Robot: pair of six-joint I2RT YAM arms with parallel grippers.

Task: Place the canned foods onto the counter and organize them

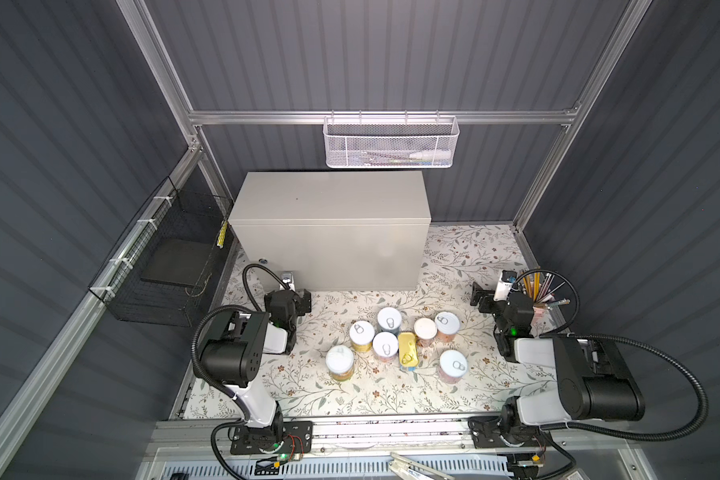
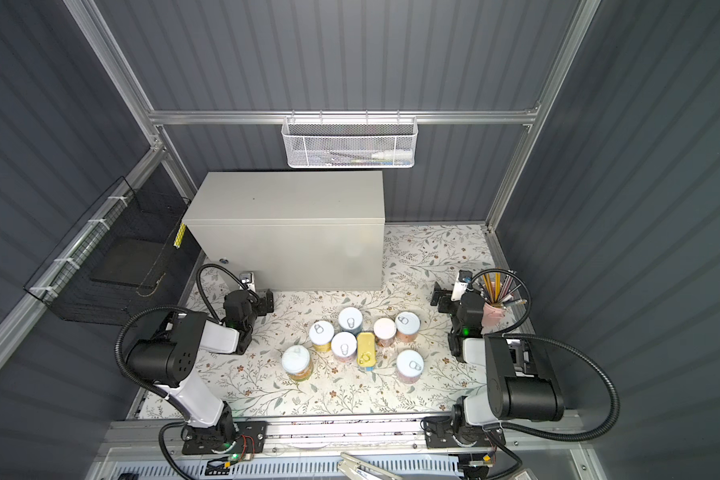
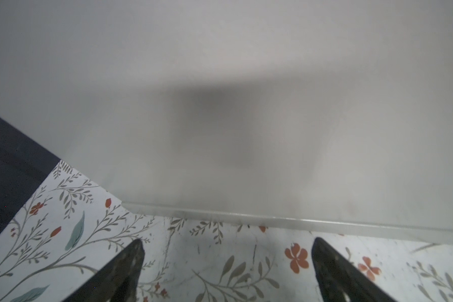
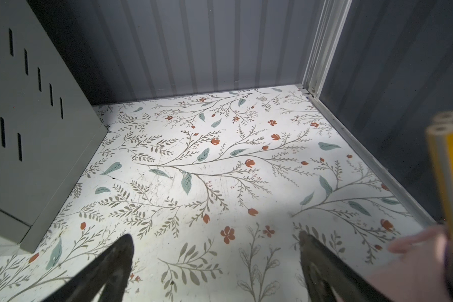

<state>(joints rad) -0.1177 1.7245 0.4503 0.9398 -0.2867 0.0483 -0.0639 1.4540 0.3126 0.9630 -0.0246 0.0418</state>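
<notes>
Several small round cans (image 1: 385, 345) (image 2: 344, 345) with silver or white lids stand in a cluster on the floral table in both top views. A gold-topped rectangular tin (image 1: 408, 349) (image 2: 366, 350) lies among them. The counter (image 1: 329, 199) (image 2: 283, 195), a big beige-grey box, stands behind them with nothing on its flat top. My left gripper (image 1: 304, 300) (image 3: 226, 241) is open and empty, low at the counter's front face (image 3: 220, 78), left of the cans. My right gripper (image 1: 476, 297) (image 4: 215, 235) is open and empty over bare table, right of the counter's slotted side (image 4: 24, 130).
A pink pencil cup (image 1: 537, 291) (image 2: 493, 309) (image 4: 416, 261) stands right beside my right wrist. A white mesh basket (image 1: 391, 143) hangs on the back rail. A black wire basket (image 1: 163, 274) is fixed to the left wall. The aluminium frame edges the table.
</notes>
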